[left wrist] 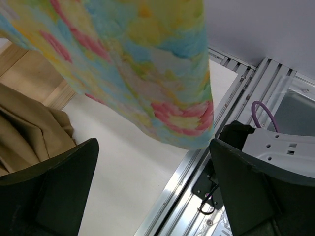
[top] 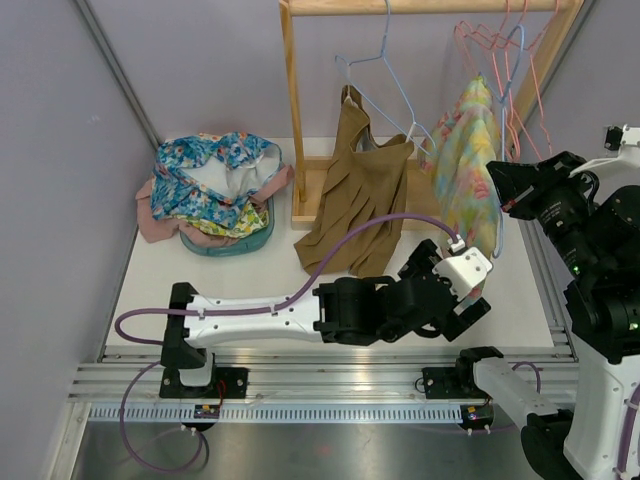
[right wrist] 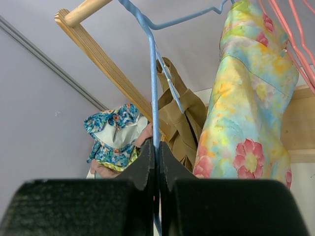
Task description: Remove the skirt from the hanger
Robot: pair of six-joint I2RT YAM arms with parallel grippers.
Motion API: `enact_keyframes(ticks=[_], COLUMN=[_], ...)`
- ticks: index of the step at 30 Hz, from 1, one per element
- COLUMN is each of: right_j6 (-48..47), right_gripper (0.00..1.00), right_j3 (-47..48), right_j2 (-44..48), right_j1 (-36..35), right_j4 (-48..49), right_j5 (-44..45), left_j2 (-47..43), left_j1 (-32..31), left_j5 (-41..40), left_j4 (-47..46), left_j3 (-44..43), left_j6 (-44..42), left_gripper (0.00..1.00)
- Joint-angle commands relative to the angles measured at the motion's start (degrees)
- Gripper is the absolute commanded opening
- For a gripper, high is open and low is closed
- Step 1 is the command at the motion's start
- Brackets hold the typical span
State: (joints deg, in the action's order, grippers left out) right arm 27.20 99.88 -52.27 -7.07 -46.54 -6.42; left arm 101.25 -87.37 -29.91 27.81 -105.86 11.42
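The skirt point(top: 468, 160), pastel yellow and blue with pink flowers, hangs from a blue wire hanger point(right wrist: 153, 93) on the wooden rail at the right. My right gripper point(right wrist: 157, 147) is shut on a lower stretch of that hanger's wire, just right of the skirt point(right wrist: 246, 128); in the top view it point(top: 502, 192) sits beside the fabric. Below the hem, my left gripper point(left wrist: 152, 187) stands wide open with nothing between its fingers, the skirt point(left wrist: 147, 73) hanging just above it. In the top view the left gripper point(top: 450, 290) is low, in front of the skirt.
A brown garment point(top: 360, 190) hangs on a light blue hanger left of the skirt. A wooden rack post point(top: 293, 120) stands behind it. Pink hangers point(top: 490, 40) hang at the far right. A teal basin point(top: 230, 240) piled with floral clothes sits back left. A metal rail point(left wrist: 197, 167) edges the table.
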Motion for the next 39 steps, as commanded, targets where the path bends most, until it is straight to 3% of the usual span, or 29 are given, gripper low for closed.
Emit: enact_keyframes(ticks=[1,8,11,14,15,17,21,28,29,33,39], right_j6=[-0.1,1.3,2.0,2.9,3.6,3.8,3.1,1.4,0.9,0.3,1.5], right_gripper=[0.0,0.0,0.0,0.0,0.0,0.0,0.0,0.0,0.0,0.0,0.0], right_j3=[1.8,3.0,4.4,5.6,5.6,5.7,6.5,11.8,14.0,19.5,17.6], right_j2=[0.6,1.8,1.6,1.7,2.1,2.3,1.9,-3.0,-3.9,-7.8,-8.6], right_j1=[0.2,0.2,0.2,0.2,0.1,0.2,0.2,0.2,0.1,0.2,0.2], right_j4=[1.6,0.3,-0.5,-0.7,-0.5,-0.5,-0.9,-0.7,-0.7,-1.3,0.9], right_j5=[1.1,0.0,-0.4,-1.1,-1.2,-1.1,-0.4,0.8,0.7,1.2,1.0], left_j2=[-0.4,-1.0,-0.4,0.2,0.3,1.0,-0.3,-9.0,-9.3,-7.0,-6.1], left_j1=[-0.6,-0.6,-0.6,-0.5,-0.5,-0.4,-0.6,-1.9,-2.1,-5.5,-11.1], left_j5=[-1.2,0.4,0.6,0.6,0.6,-1.0,-1.5,-0.8,1.0,1.4,-2.4], left_j4=[-6.9,-14.7,-15.7,-18.0,-18.6,-18.5,-18.2,-24.3,-26.4,-27.3,-23.4], left_j3=[-3.6,-0.4,-0.4,0.6,0.7,0.3,2.3,27.4,34.2,44.0,46.5], left_j6=[-1.8,-3.0,-3.0,-3.0,-3.4,-3.3,-2.4,6.1,9.6,17.2,22.5], left_gripper=[0.99,0.99,0.89,0.55,0.31,0.02,0.0,0.0,0.0,0.0,0.0])
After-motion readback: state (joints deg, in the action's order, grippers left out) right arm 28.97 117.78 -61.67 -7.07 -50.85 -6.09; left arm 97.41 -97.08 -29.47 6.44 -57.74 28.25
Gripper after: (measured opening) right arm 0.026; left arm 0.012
